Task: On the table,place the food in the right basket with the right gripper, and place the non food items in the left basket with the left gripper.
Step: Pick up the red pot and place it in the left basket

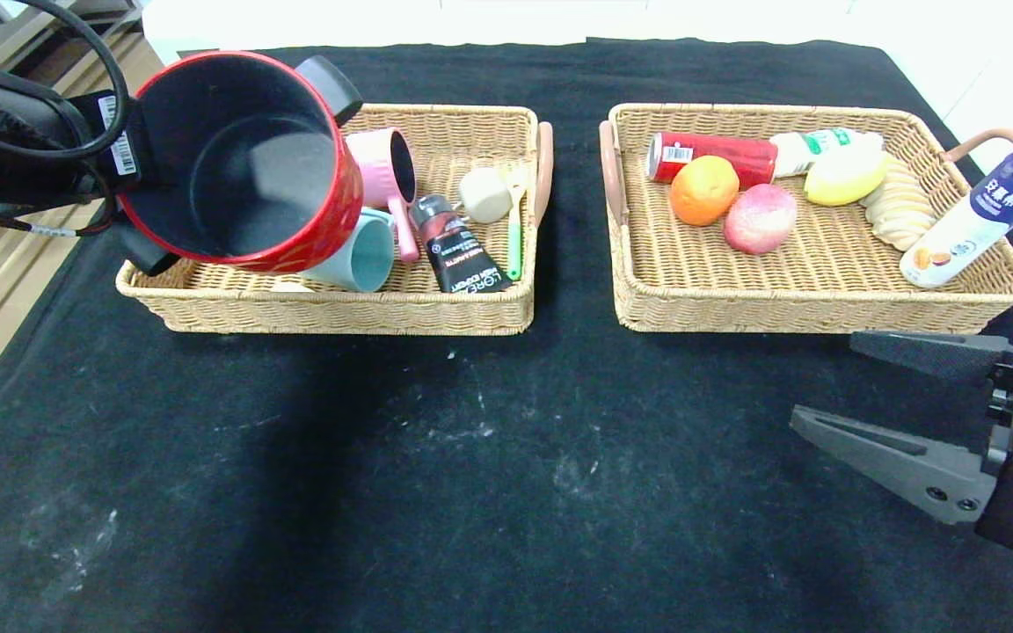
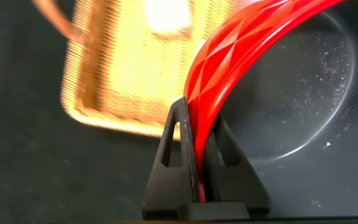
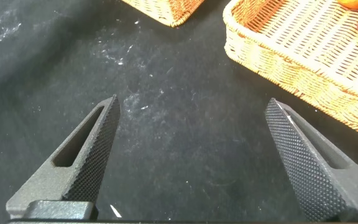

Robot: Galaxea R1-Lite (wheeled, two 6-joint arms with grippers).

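My left gripper point(image 1: 142, 167) is shut on the rim of a red pot point(image 1: 313, 237) with a dark inside. It holds the pot tilted above the left end of the left basket point(image 1: 339, 316). The left wrist view shows the fingers point(image 2: 182, 143) pinching the red rim point(image 2: 229, 62). That basket holds a pink cup point(image 1: 379, 163), a light blue cup point(image 1: 361, 255), a black tube point(image 1: 454, 246), a cream cup point(image 1: 484, 195) and a green-handled spoon point(image 1: 515, 237). My right gripper point(image 1: 823, 382) is open and empty over the cloth in front of the right basket point(image 1: 823, 312).
The right basket holds a red can point(image 1: 717, 154), an orange point(image 1: 703, 189), a pink fruit point(image 1: 760, 220), a yellow fruit point(image 1: 845, 176), a white bottle point(image 1: 814, 145), bread point(image 1: 898, 211) and a blue-capped bottle point(image 1: 986, 207). Black cloth point(image 1: 471, 457) covers the table.
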